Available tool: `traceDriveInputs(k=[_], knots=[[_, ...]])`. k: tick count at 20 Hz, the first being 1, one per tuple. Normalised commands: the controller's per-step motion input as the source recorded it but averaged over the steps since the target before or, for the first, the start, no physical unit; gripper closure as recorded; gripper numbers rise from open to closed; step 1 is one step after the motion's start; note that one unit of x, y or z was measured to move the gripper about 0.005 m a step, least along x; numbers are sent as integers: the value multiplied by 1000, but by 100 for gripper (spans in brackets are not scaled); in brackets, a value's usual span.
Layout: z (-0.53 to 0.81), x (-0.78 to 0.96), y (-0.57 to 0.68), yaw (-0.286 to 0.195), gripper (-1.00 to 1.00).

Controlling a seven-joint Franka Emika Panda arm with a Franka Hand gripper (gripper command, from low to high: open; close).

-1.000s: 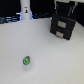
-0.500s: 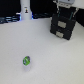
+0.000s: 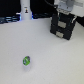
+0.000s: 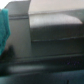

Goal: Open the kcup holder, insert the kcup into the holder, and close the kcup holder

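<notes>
The kcup holder (image 3: pixel 64 27) is a black boxy unit with two stacked front panels, standing at the back on the exterior view's right. My gripper (image 3: pixel 65 13) hangs right above its top, and blur hides whether the fingers are open or shut. Far from both, the kcup (image 3: pixel 26 61), a tiny green and blue pod, lies on the white table nearer the front, toward the exterior view's left. The wrist view is blurred and filled by the holder's dark surface (image 4: pixel 52 35); a teal finger shows at its left edge.
A white column stands at the back on the exterior view's left, before a dark backdrop. The white table (image 3: pixel 50 60) spreads between the pod and the holder. A teal finger (image 4: pixel 4 27) shows at the wrist view's edge.
The arm has come down into the exterior view above the kcup holder. The kcup and the holder have not moved.
</notes>
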Motion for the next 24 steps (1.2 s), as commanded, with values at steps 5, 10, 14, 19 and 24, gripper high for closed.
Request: traceDriveInputs(k=[5,10,14,19,24], knots=[[-421,-482,14,-7,-100],[-287,-357,33,7,100],[-19,-78,21,-8,100],[1,69,-20,-8,100],[29,173,-54,-7,100]])
